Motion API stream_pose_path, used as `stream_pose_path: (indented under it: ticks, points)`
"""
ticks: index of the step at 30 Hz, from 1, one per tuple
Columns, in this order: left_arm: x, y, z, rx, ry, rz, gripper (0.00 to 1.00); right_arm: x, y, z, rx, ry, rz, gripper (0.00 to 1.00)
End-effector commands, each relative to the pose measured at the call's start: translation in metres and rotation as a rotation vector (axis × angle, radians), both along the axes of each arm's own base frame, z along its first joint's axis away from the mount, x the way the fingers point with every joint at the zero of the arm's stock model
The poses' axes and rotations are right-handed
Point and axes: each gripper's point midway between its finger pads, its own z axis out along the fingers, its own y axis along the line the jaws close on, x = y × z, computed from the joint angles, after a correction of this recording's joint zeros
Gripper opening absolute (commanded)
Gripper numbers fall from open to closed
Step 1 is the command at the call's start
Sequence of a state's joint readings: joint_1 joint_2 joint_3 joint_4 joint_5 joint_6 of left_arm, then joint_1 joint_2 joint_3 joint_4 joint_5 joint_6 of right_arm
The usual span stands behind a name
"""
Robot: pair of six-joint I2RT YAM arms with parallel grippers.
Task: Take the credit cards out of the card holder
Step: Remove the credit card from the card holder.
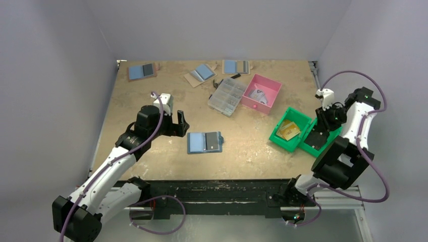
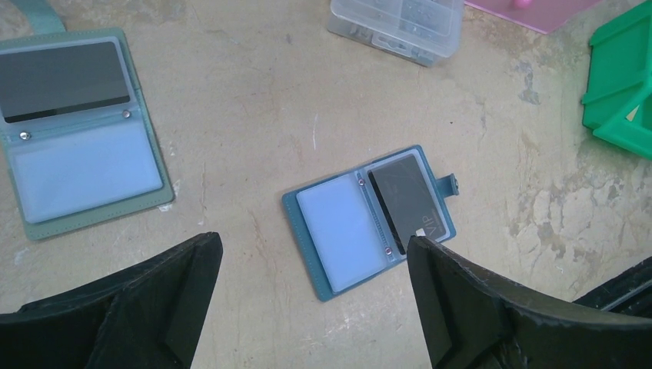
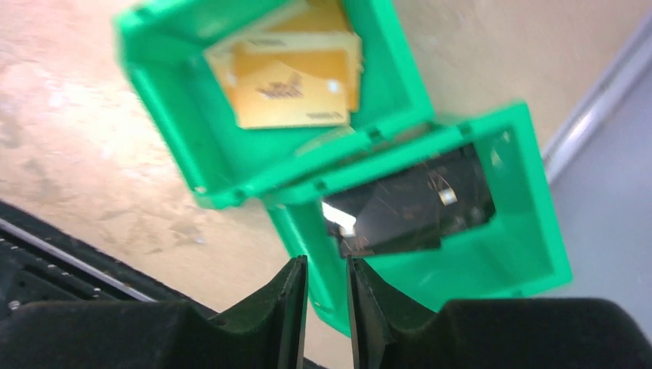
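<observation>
One dark credit card [image 2: 406,201] sits in the card holder [image 2: 338,231], lying open mid-frame. Left gripper [image 2: 309,254] hovers above it, spread wide and empty. Right gripper [image 3: 327,269] is barely parted, holding nothing. The card looks thin, stiff, slick and light. Pinch the lower corner, which seems to poke out.

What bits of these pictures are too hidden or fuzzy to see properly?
- Left wrist view: a finger of the left hand covers part of the dark card in the card holder.
- Right wrist view: blur makes the gold cards' writing unreadable.
- Top view: the clear box's contents are too small.
</observation>
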State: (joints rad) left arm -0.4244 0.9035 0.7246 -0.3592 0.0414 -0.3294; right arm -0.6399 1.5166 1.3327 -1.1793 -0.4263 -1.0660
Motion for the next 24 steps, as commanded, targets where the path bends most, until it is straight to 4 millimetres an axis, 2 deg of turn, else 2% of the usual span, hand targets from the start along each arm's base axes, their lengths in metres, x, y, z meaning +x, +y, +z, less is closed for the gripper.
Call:
stream_pose_path:
  ticks: [1,6,9,12,18,24]
  points:
    - [0.006,-0.009,0.012,-0.053,-0.033,-0.03,0.99,0.01,0.061,0.032,0.129,-0.135,0.167,0.33]
    - [0.004,-0.013,0.008,-0.089,0.001,-0.026,0.99,0.018,0.129,0.044,0.262,-0.216,0.317,0.36]
    - [0.0,-0.018,0.008,-0.12,0.011,-0.04,0.99,0.017,0.176,0.05,0.373,-0.257,0.427,0.37]
    - [-0.005,-0.024,0.007,-0.168,0.029,-0.058,0.99,0.015,0.212,0.055,0.444,-0.3,0.525,0.4]
    - [-0.023,-0.048,0.002,-0.366,0.089,-0.11,0.99,0.006,0.251,0.06,0.498,-0.36,0.696,0.48]
    - [-0.035,-0.062,-0.005,-0.524,0.124,-0.14,0.99,-0.001,0.271,0.061,0.555,-0.39,0.788,0.52]
